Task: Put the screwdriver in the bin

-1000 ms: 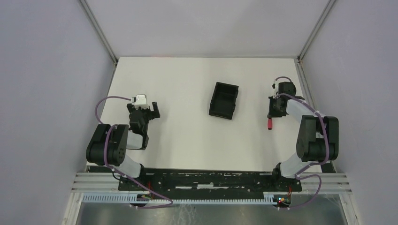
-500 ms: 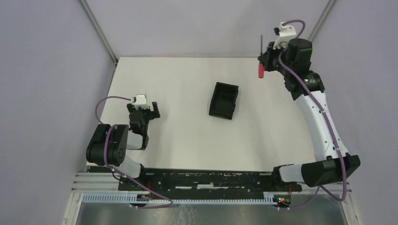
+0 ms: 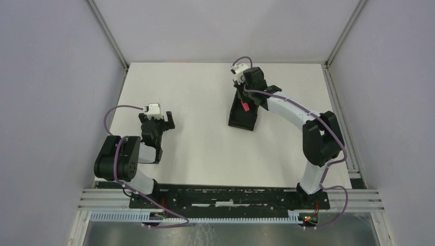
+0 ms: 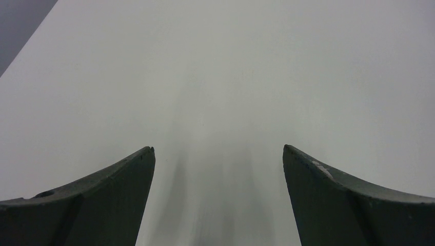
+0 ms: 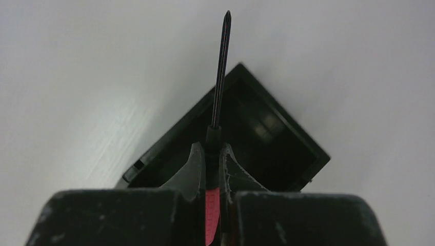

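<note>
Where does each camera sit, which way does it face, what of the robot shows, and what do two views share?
Top external: above and behind the bases, looking down on the table; left arm and right arm show whole.
Left wrist: on the left arm, facing the table past the open left gripper.
Right wrist: on the right arm, looking along the right gripper, shut on the screwdriver, at the bin.
Shared: top external and right wrist both show screwdriver over bin.
</note>
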{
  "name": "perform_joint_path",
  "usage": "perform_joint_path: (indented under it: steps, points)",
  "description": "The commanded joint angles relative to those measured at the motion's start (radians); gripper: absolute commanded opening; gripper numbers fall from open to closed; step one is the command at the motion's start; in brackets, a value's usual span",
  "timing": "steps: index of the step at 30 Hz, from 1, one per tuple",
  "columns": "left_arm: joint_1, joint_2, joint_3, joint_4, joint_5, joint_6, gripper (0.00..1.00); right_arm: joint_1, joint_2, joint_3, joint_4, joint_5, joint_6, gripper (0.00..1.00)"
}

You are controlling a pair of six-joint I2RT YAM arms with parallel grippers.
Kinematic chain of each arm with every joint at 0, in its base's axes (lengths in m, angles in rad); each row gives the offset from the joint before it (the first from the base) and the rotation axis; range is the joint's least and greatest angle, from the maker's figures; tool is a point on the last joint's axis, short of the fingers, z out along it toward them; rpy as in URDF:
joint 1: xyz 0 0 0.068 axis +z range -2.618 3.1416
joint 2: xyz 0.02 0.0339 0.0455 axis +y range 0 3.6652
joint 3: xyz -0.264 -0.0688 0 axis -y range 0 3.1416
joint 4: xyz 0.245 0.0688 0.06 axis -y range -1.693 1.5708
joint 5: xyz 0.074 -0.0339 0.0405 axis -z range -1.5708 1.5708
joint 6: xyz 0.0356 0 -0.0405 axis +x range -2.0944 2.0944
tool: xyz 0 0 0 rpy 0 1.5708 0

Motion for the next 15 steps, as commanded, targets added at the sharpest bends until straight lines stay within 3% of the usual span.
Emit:
perform_joint_path:
  steps: [1, 9, 12, 15]
  points:
    - [0.003, -0.018, 0.002, 0.027, 0.007, -0.015, 1.0, 0.01, -0.004, -0.122, 0.07, 0.081, -0.04, 0.0]
    - [0.003, -0.018, 0.003, 0.027, 0.008, -0.015, 1.0, 0.014, 0.001, -0.258, 0.142, 0.084, -0.013, 0.0]
    - [0.003, -0.018, 0.003, 0.027, 0.008, -0.015, 1.0, 0.014, 0.013, -0.239, 0.126, 0.082, 0.004, 0.28]
    - [0.004, -0.018, 0.003, 0.027, 0.008, -0.015, 1.0, 0.018, 0.004, -0.204, 0.109, 0.085, 0.017, 0.42]
